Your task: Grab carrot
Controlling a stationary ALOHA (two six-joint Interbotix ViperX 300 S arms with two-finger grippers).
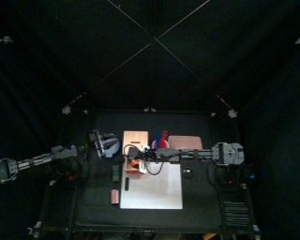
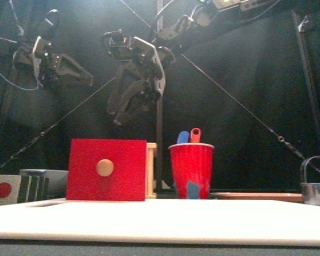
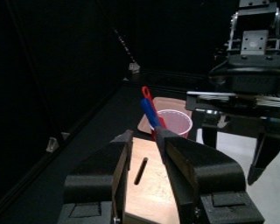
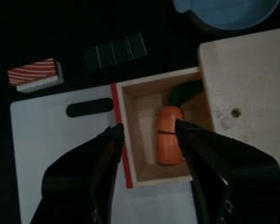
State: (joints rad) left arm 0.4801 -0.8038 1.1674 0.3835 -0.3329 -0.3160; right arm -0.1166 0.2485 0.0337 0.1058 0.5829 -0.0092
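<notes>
Right wrist view: the released right hand [image 4: 150, 131] hovered directly over the stubby orange carrot [image 4: 168, 135] in its wooden box [image 4: 230, 87], positioned to grab it.

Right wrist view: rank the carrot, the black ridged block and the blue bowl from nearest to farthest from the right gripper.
1. The carrot, lying in the wooden box, directly between the open jaws of the right gripper.
2. The black ridged block, beyond the box, on the dark table.
3. The blue bowl, farthest, at the far edge past the box.
</notes>
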